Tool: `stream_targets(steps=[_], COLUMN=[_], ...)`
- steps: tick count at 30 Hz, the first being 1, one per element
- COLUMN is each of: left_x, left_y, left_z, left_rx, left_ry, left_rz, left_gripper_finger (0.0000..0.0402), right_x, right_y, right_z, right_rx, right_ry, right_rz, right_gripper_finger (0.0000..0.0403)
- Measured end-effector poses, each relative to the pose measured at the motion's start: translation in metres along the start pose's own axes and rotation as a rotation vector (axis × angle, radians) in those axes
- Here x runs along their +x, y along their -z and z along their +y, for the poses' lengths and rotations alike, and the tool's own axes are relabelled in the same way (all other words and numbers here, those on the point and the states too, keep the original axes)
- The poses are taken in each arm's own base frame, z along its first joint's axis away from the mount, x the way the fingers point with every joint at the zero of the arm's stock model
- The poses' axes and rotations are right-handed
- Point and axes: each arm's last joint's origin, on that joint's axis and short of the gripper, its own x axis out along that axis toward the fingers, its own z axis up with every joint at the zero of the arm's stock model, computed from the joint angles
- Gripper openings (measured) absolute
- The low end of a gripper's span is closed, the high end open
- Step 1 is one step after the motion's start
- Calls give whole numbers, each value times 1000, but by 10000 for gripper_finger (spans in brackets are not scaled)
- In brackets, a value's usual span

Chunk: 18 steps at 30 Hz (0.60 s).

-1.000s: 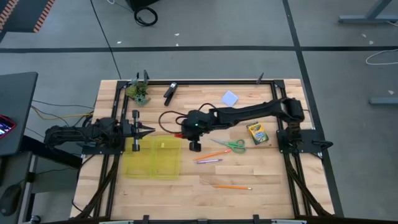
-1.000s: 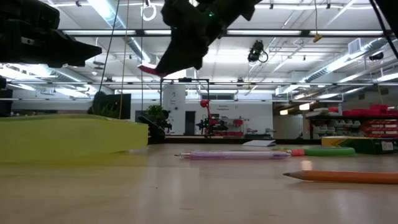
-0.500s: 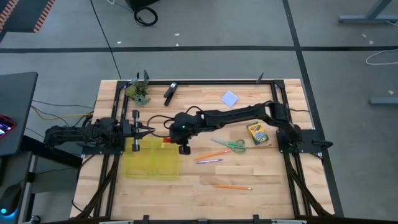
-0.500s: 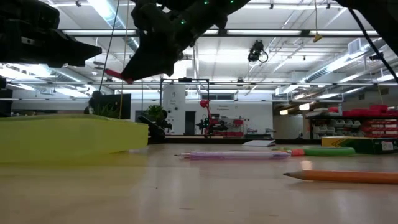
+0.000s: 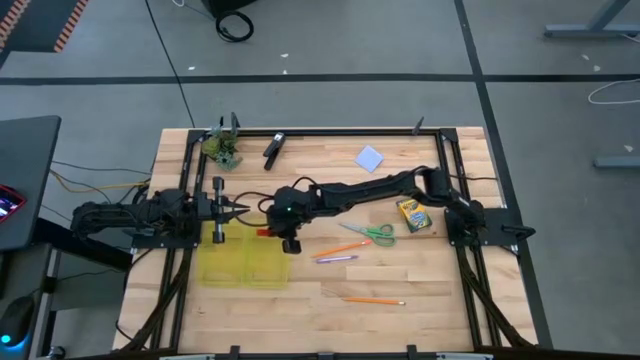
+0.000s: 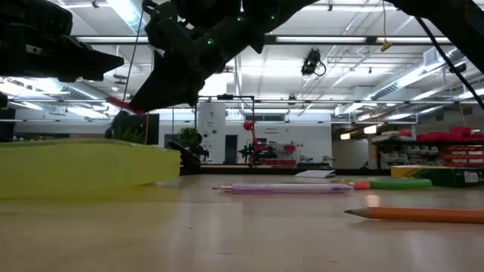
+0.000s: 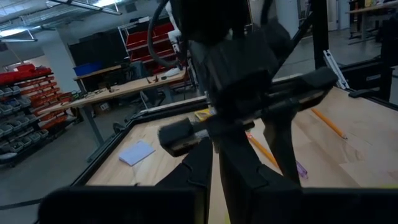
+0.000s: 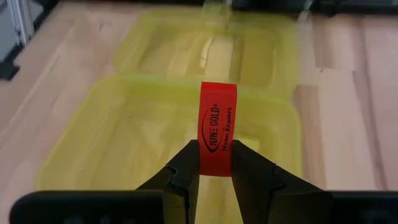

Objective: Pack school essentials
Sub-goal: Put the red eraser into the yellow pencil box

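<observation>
My right gripper (image 5: pixel 268 232) reaches from the table's right and is shut on a small red eraser (image 8: pixel 217 134), over the right compartment of a translucent yellow two-compartment box (image 5: pixel 245 255). In the low view the eraser (image 6: pixel 119 104) is in the air above the box (image 6: pixel 83 166). My left gripper (image 5: pixel 243 209) waits shut at the box's far edge. Green-handled scissors (image 5: pixel 370 232), an orange pencil (image 5: pixel 327 250), a purple pen (image 5: pixel 338 259), a second pencil (image 5: pixel 375 300), the crayon box (image 5: pixel 411 214) and the blue notepad (image 5: pixel 370 158) lie flat on the table. My right gripper pinches the eraser's near end (image 8: pixel 216 167) between its two fingers (image 8: pixel 181 171), one on each flat side. The fingers slant down from the table's right. The rest of the eraser sticks out past the fingertips, lifted clear above the yellow box.
A black oblong tool (image 5: pixel 273 148) and a green leafy clump (image 5: pixel 222 148) sit near the far edge. A black frame (image 5: pixel 440 150) borders the work area. Bare wood lies along the near side, around the lone pencil.
My right gripper has carried the eraser toward the table's left and somewhat down, from beside the box's right edge to over its right compartment. It has stayed shut on the eraser.
</observation>
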Motion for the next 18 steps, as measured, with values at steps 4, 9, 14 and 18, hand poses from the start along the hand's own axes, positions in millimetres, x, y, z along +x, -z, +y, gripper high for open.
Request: stream_targets(steps=[4, 9, 14, 18], left_x=[0, 0, 0, 0], left_y=[0, 0, 0, 0], left_z=[0, 0, 0, 0], left_rx=[0, 0, 0, 0], left_ry=[0, 0, 0, 0], left_rz=[0, 0, 0, 0], left_gripper_finger=[36, 28, 33, 38], right_x=[8, 9, 9, 12], right_y=[8, 14, 19, 30], right_z=[-1, -8, -11, -15], right_rx=[0, -6, -9, 5], right_ry=[0, 62, 83, 93], right_rz=[32, 48, 65, 100], right_gripper_finger=[91, 91, 91, 91])
